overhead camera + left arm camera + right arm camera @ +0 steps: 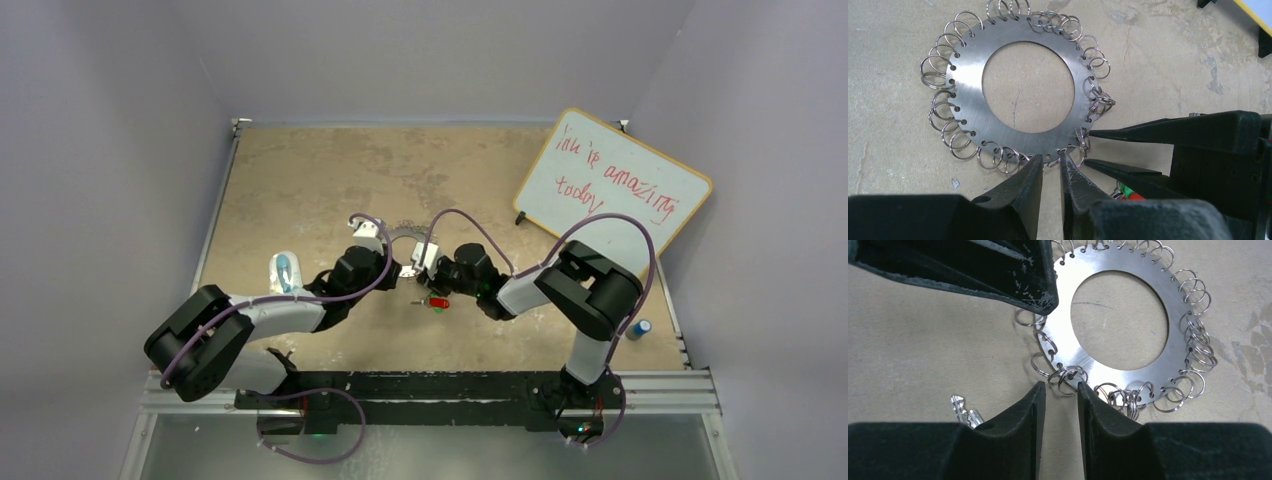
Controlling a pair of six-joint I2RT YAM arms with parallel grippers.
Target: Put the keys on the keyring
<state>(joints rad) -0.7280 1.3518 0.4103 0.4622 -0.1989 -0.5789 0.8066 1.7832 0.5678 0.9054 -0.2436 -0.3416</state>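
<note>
Now, ring [965, 95]: flat on table [300, 180].
Left gripper [1050, 162]: narrowly parted at rim, empty.
Right gripper [1060, 390]: narrowly parted, loop [1068, 376] at tips.
Keys [437, 302]: loose beside it.
Loop: best pinched squarely, ring pinned.

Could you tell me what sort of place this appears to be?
Probably a robotics lab test cell: a left arm and right arm bolted to a rail by a table, plain walls closing it in, and a whiteboard with a handwritten note.

There are one keyring [973, 95], two keys [437, 302], two claws [1051, 161] [1061, 388], one whiteboard [612, 187] and one bluish plastic object [284, 270].
</note>
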